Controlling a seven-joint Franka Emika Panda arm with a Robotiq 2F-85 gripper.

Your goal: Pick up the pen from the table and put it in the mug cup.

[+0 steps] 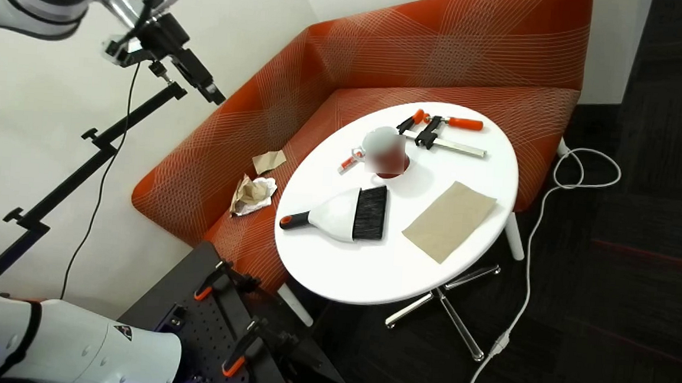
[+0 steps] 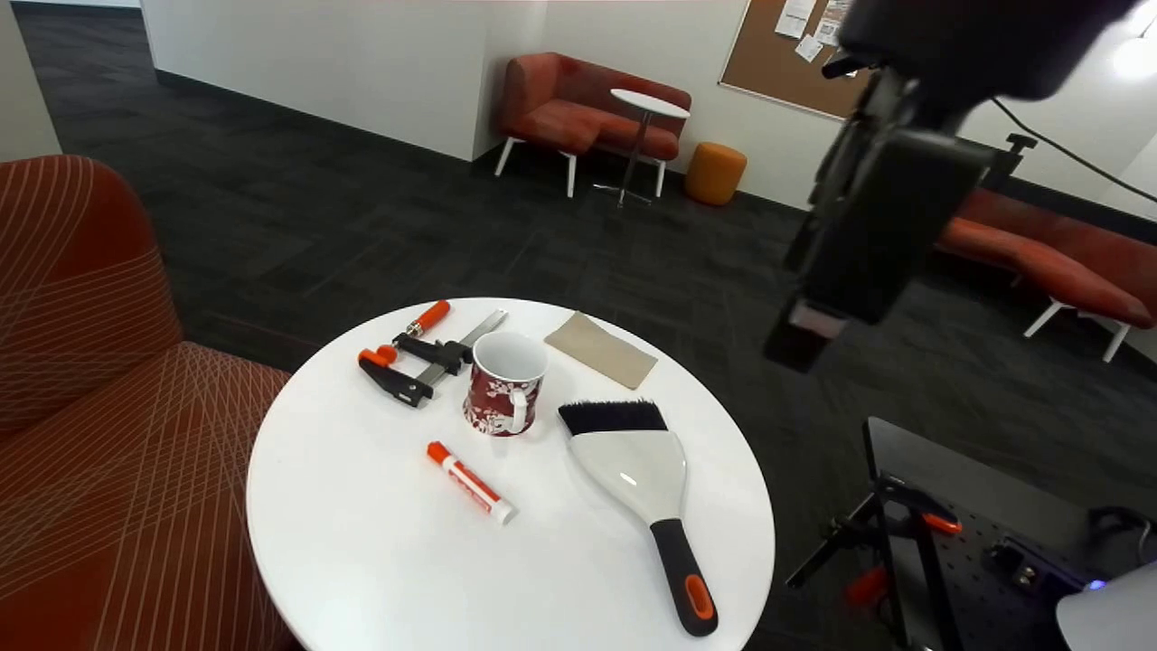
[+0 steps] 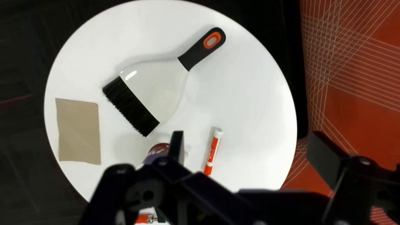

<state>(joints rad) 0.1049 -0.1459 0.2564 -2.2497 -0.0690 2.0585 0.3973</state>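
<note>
Mug cup [image 2: 502, 386] stands on the table [image 2: 362, 542], mostly hidden in the wrist view behind a finger [image 3: 175, 147] of the gripper [image 3: 247, 145]; in an exterior view its body is blurred out. The pen [image 2: 471, 483] lies flat on the table, near the mug cup but not touching. Its red end points toward the clamp [image 2: 449, 354], and in the wrist view its long axis runs nearly top to bottom, white end uppermost; I cannot tell whether the gripper covers the red tip. The fingers are spread wide, holding nothing.
</note>
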